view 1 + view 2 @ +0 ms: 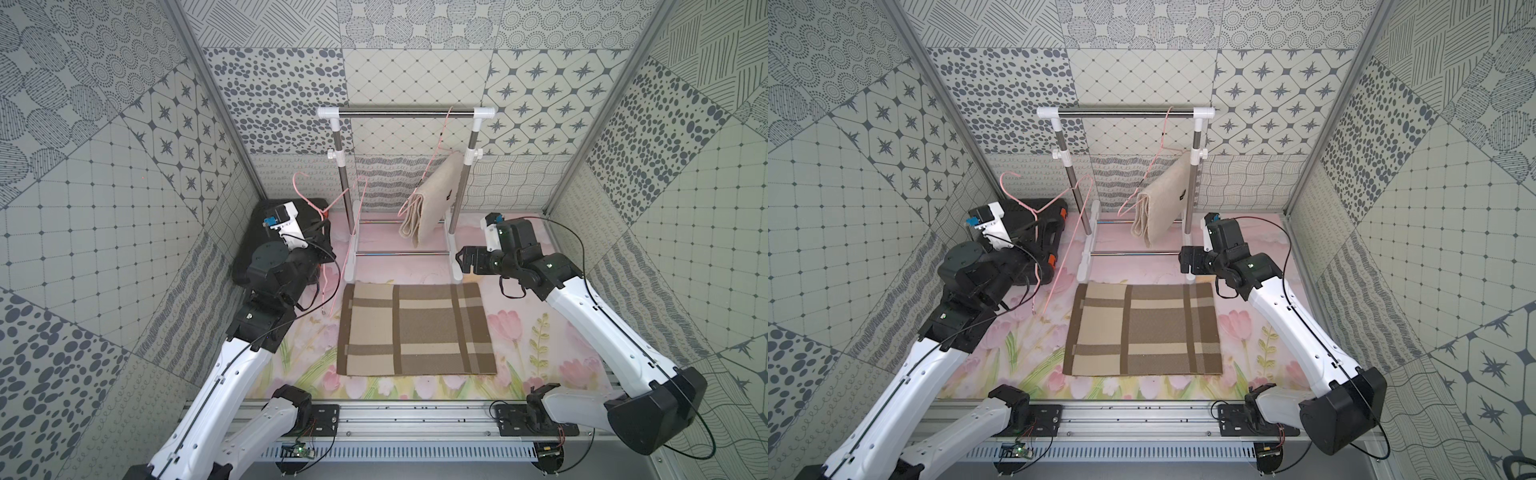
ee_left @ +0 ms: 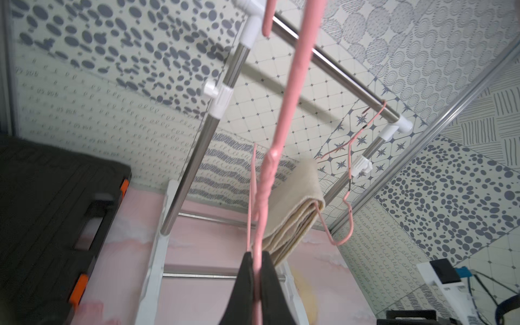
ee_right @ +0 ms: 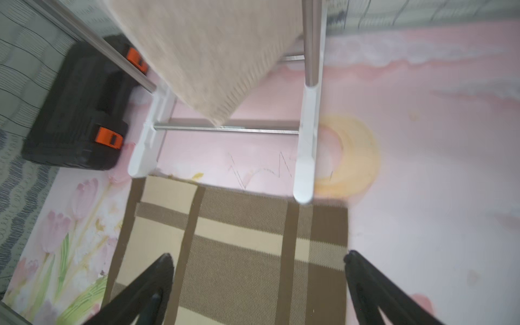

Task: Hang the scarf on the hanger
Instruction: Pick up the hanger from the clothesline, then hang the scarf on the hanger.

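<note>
The left end effector (image 2: pixel 256 254) is clamped on the pink hanger (image 2: pixel 284 112). The right end effector (image 3: pixel 259 254), jaws apart, hovers above the far edge of the plaid scarf (image 3: pixel 242 239), flat on the tabletop (image 1: pixel 540 332). Lower squarely; pinch every layer before lifting.

Black orange-latched case (image 3: pixel 73 107) on floral tabletop (image 3: pixel 422 146)

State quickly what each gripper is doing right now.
Left gripper: shut on the pink hanger.
Right gripper: open, holding nothing.
</note>
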### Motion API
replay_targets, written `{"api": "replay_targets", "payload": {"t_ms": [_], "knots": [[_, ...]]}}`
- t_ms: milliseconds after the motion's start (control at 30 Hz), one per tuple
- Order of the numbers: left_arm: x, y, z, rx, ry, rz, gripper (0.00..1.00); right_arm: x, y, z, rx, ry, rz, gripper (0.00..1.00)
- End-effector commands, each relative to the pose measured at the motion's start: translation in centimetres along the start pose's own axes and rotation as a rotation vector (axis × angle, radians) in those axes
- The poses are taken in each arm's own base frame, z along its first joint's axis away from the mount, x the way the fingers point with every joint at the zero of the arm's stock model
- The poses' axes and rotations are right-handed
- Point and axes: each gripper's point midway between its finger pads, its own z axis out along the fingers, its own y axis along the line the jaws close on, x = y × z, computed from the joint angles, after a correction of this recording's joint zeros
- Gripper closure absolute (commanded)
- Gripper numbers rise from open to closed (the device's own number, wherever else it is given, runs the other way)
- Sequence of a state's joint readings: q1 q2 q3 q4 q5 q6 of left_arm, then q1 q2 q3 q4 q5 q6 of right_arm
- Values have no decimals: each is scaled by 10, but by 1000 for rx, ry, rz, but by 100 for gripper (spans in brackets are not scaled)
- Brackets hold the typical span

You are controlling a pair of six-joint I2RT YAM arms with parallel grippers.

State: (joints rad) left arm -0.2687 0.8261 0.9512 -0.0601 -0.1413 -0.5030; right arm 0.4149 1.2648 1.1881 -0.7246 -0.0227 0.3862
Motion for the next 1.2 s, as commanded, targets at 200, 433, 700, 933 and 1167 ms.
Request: {"api": "replay_targets", "payload": {"t_ms": [200, 433, 700, 933, 1167], "knots": [[181, 45, -29, -147, 180, -422, 100, 94, -43, 48, 63, 167, 219, 3], [267, 38, -26, -174, 223, -461, 100, 133, -77, 65, 171, 212, 253, 3], [335, 59, -36, -312, 211, -460, 100, 164, -97, 73, 195, 284, 238, 4], [327, 77, -45, -445, 106, -400, 100, 176, -77, 87, 62, 358, 236, 14], [327, 78, -39, -450, 60, -362, 100, 174, -68, 94, 14, 376, 227, 25]]}}
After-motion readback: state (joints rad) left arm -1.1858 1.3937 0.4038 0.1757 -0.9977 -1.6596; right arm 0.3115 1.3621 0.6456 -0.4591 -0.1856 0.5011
